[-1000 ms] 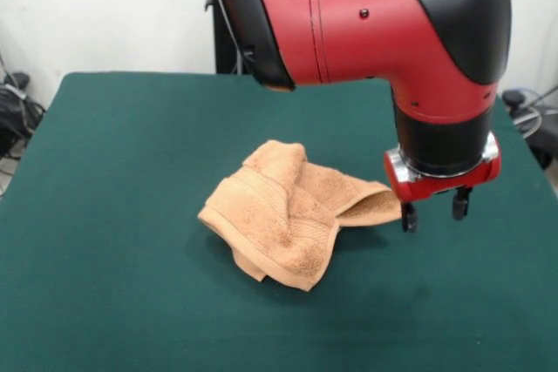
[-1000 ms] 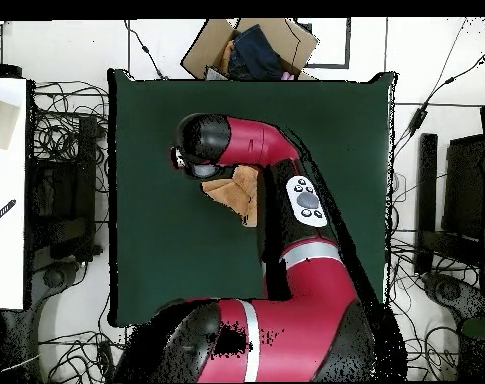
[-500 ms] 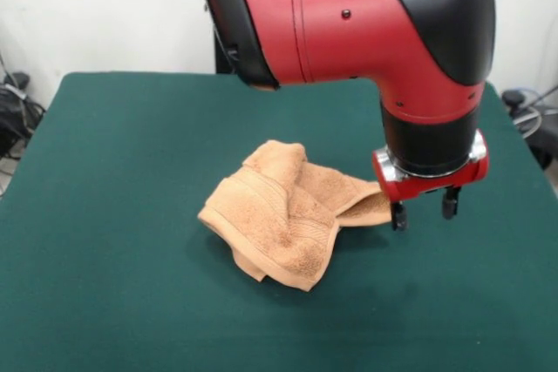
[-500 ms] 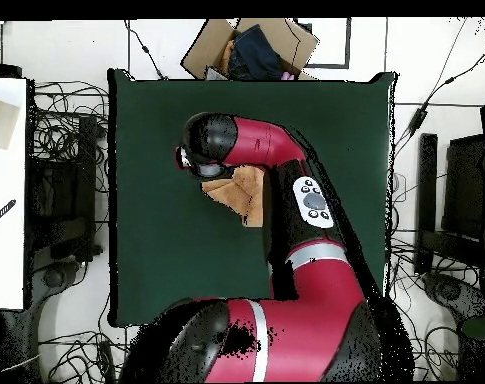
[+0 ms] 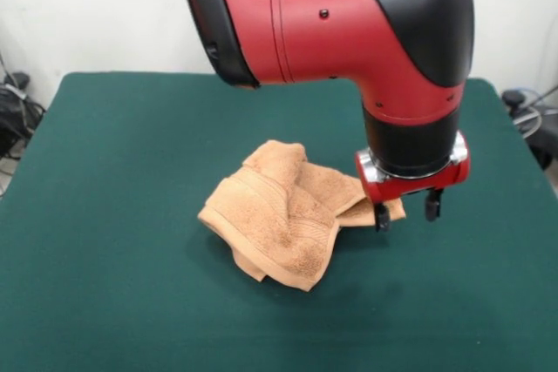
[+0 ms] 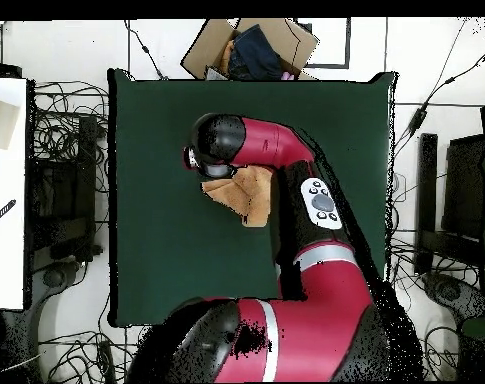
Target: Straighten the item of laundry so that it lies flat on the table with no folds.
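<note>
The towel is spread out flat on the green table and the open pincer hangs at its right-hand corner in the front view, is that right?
Not quite. The front view shows the peach towel crumpled and folded over itself, not flat. It does lie on the green table, with the open pincer at its right-hand corner.

Front camera low across table (image 5: 105, 302); overhead straight down, same table.

The desk (image 5: 105, 215) is occupied only by a crumpled towel (image 5: 283, 215) near its middle, with bare green cloth left open on every side of it. The end effector (image 5: 406, 213) is held just above the towel's corner, with its two fingers spread apart. In the overhead view part of the towel (image 6: 248, 194) is hidden by the arm (image 6: 286, 170).
</note>
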You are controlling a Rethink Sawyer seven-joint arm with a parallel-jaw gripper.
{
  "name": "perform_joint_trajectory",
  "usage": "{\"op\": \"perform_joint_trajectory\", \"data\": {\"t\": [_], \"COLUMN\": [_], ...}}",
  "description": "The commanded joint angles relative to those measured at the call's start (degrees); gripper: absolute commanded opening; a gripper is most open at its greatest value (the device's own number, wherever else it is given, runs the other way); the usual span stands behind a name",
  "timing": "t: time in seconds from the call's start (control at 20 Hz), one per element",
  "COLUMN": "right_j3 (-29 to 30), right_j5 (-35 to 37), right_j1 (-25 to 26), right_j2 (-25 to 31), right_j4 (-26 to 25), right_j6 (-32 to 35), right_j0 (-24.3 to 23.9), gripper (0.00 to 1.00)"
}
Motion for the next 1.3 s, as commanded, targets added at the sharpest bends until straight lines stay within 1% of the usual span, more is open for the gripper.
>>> {"op": "perform_joint_trajectory", "data": {"t": [0.05, 0.35, 0.8, 1.05, 1.3], "right_j3": [2.0, 6.1, 13.9, 16.0, 15.5], "right_j5": [4.4, 1.9, -3.3, -5.8, -6.2], "right_j1": [0.2, -1.2, -4.5, -4.2, -3.1], "right_j2": [2.0, 2.6, 2.8, 2.2, 2.1], "right_j4": [-4.8, -5.6, -6.4, -7.4, -7.5], "right_j6": [-6.3, -4.3, -0.6, -0.2, -0.1], "right_j0": [-0.5, -0.5, 0.1, -0.4, -0.4], "gripper": [1.0, 1.0, 1.0, 1.0, 1.0]}}
